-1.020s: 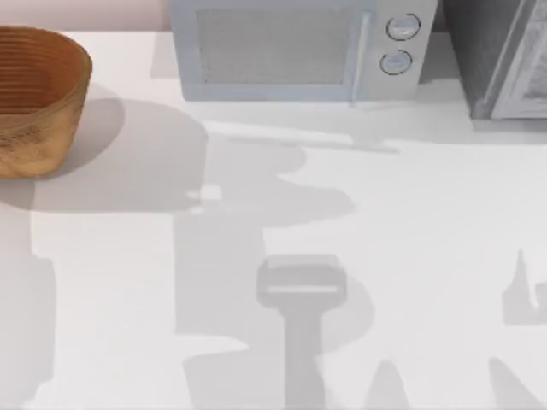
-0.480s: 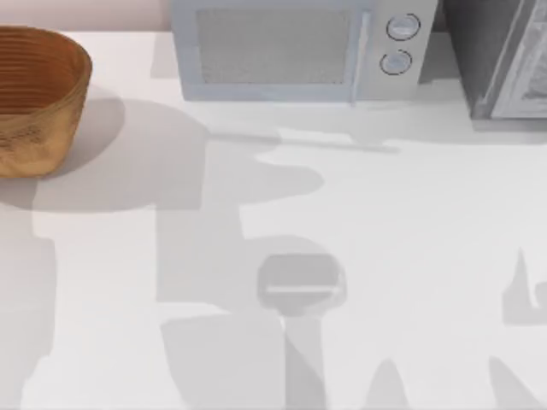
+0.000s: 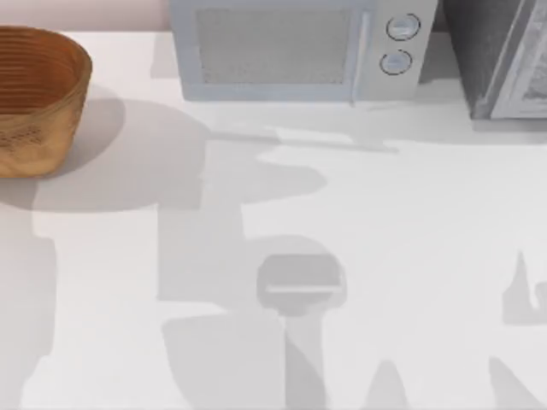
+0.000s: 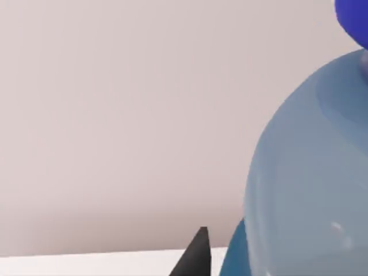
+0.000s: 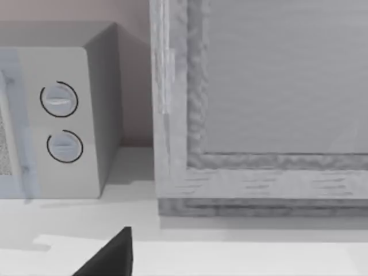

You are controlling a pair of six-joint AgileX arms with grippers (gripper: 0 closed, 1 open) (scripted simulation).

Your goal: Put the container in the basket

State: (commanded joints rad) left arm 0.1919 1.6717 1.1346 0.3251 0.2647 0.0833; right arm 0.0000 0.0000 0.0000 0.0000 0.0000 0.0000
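The container looms close in the left wrist view, its clear bluish body tilted and its blue cap near the picture's corner, with the wall behind it. My left gripper is shut on it, and one dark fingertip shows beside the bottle. The basket, round and tan-orange wicker, stands at the table's far left back corner in the top view. A dark part of my right gripper hangs low over the table, facing the back right.
A pale microwave with two round dials stands along the back edge, also seen in the right wrist view. A grey cabinet fills the back right corner. Arm shadows lie across the white tabletop.
Over the last second the broad arm shadow on the table's middle has shifted toward the left and slightly back. The basket and microwave have stayed put.
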